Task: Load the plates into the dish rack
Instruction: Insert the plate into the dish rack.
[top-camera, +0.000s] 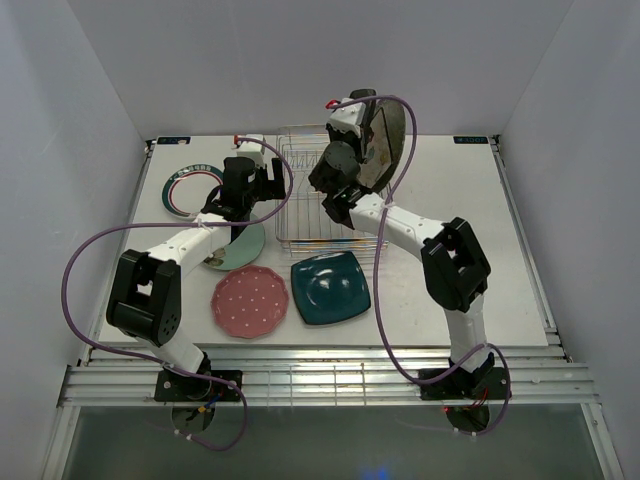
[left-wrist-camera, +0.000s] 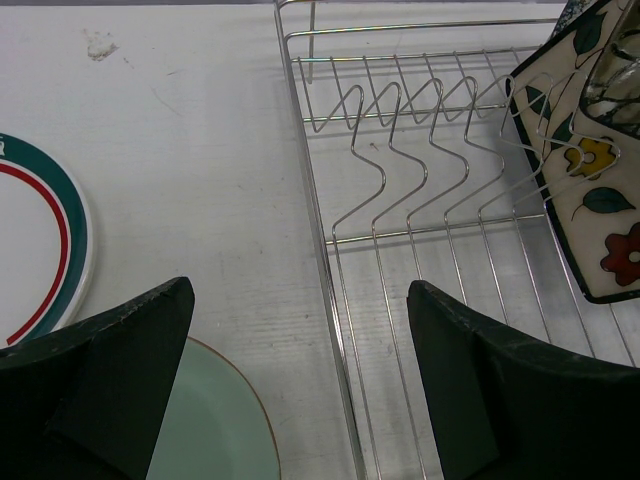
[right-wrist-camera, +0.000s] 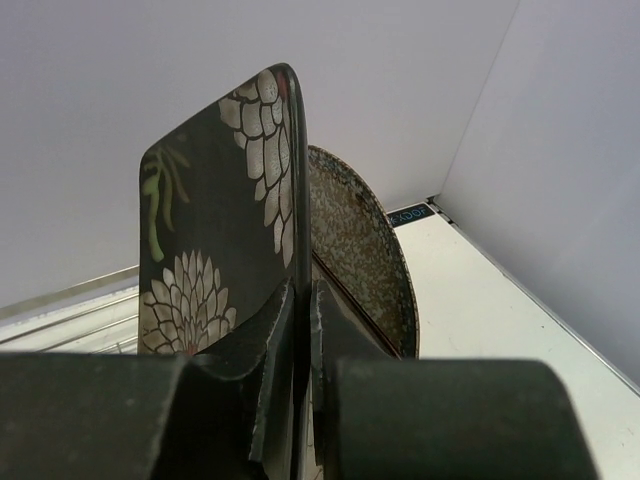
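Note:
My right gripper (right-wrist-camera: 300, 290) is shut on the near side edge of the black floral square plate (right-wrist-camera: 220, 230) and holds it upright over the far right part of the dish rack (top-camera: 300, 215). Just behind it the speckled grey round plate (right-wrist-camera: 365, 250) stands on edge. A cream floral square plate (left-wrist-camera: 590, 190) leans in the rack's prongs. My left gripper (left-wrist-camera: 300, 300) hangs open and empty over the rack's left rail (left-wrist-camera: 320, 250). On the table lie the white teal-rimmed plate (top-camera: 185, 190), the mint plate (top-camera: 235, 245), the pink scalloped plate (top-camera: 250, 300) and the teal square plate (top-camera: 330, 288).
White walls close in the table at the back and on both sides. A purple cable loops from each arm over the table. The mint plate (left-wrist-camera: 215, 420) lies right under my left fingers, the white teal-rimmed plate (left-wrist-camera: 40, 250) to their left.

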